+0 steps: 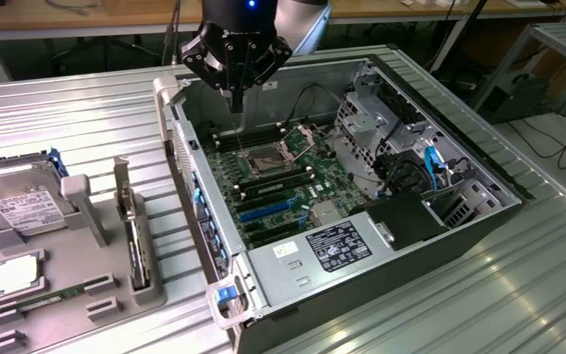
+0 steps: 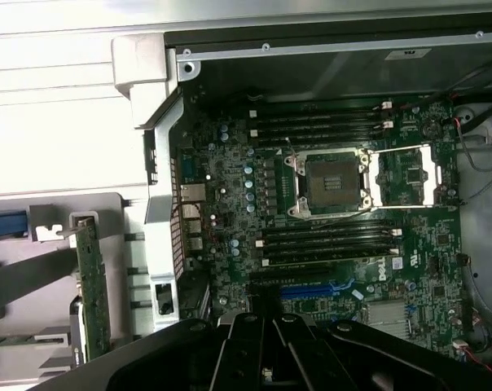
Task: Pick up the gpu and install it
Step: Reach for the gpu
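Hovering over open case [image 1: 382, 287], tool [image 1: 236, 105] closed, empty; gpu [image 1: 138, 243] racked apart; Dell motherboard [image 2: 230, 244].

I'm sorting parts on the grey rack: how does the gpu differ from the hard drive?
Pose: the gpu stands on edge in a slot; the hard drive rests with its broad face up.
Look: the gpu is thin and dark; the hard drive is thicker, silver, white-labelled.
Place: the gpu sits nearer the computer case than the hard drive.
Both sit in the grey rack.
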`<state>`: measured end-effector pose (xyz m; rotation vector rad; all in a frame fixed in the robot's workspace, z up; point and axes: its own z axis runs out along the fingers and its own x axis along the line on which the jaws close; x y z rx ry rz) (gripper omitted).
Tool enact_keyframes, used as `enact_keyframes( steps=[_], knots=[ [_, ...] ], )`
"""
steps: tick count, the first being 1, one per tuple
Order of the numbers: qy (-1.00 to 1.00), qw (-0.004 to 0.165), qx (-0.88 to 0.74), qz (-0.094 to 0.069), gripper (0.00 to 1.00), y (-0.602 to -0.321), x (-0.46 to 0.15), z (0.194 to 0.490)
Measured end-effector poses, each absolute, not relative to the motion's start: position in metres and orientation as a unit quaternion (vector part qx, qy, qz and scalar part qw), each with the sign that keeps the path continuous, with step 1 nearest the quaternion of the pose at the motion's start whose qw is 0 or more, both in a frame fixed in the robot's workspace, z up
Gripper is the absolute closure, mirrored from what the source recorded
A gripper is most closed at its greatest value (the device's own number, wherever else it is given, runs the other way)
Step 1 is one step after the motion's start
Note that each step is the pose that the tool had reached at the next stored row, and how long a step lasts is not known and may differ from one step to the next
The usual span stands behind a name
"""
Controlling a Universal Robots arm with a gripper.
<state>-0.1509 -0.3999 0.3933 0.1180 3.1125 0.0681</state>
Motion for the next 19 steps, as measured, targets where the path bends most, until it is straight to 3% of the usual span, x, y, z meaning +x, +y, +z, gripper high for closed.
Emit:
enact_keyframes(
  steps=[19],
  knots=[
    [0.999,0.013,0.034,0.025,0.89,-0.406,-0.164,0.393]
  ],
)
